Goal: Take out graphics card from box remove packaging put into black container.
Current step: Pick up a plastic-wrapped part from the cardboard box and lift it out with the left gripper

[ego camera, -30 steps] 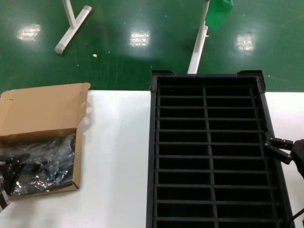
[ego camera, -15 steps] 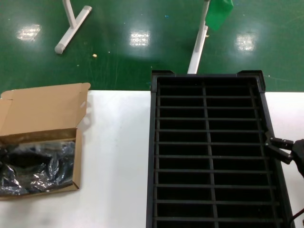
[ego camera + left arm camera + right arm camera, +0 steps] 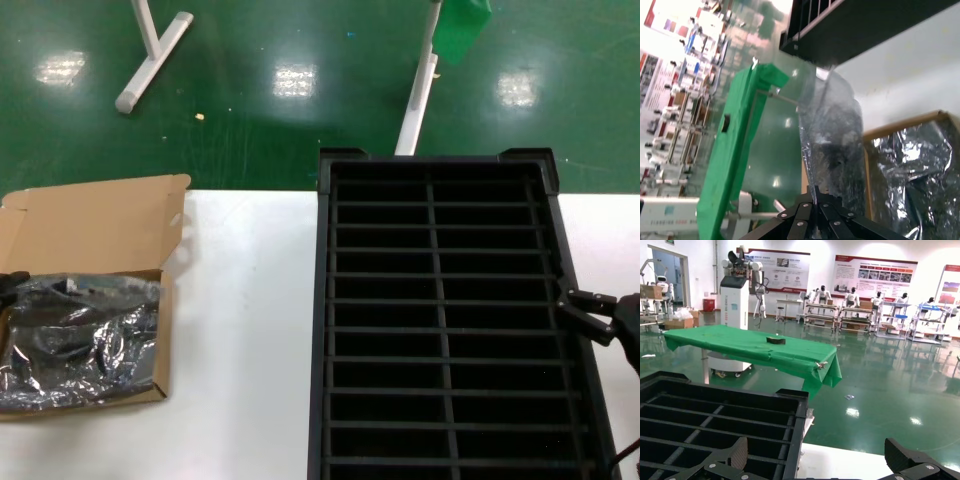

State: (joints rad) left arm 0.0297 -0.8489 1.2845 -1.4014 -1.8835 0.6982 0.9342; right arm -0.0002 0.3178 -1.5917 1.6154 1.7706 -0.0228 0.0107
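Observation:
The brown cardboard box lies open at the table's left with its flap lid back. The silvery packaging fills it; the graphics card is hidden inside. My left gripper shows only at the picture's left edge by the box. In the left wrist view it is shut on an edge of the packaging, which it holds lifted, with the box beside it. The black container stands at the right. My right gripper is open and empty at the container's right rim, also seen in its wrist view.
The white table lies bare between box and container. The black container's corner shows in the left wrist view, and its slots show in the right wrist view. White stand legs rise from the green floor behind the table.
My left gripper has gone from the box's near left corner to its far left side. The packaging has shifted and lifted at that end. The right arm has not moved.

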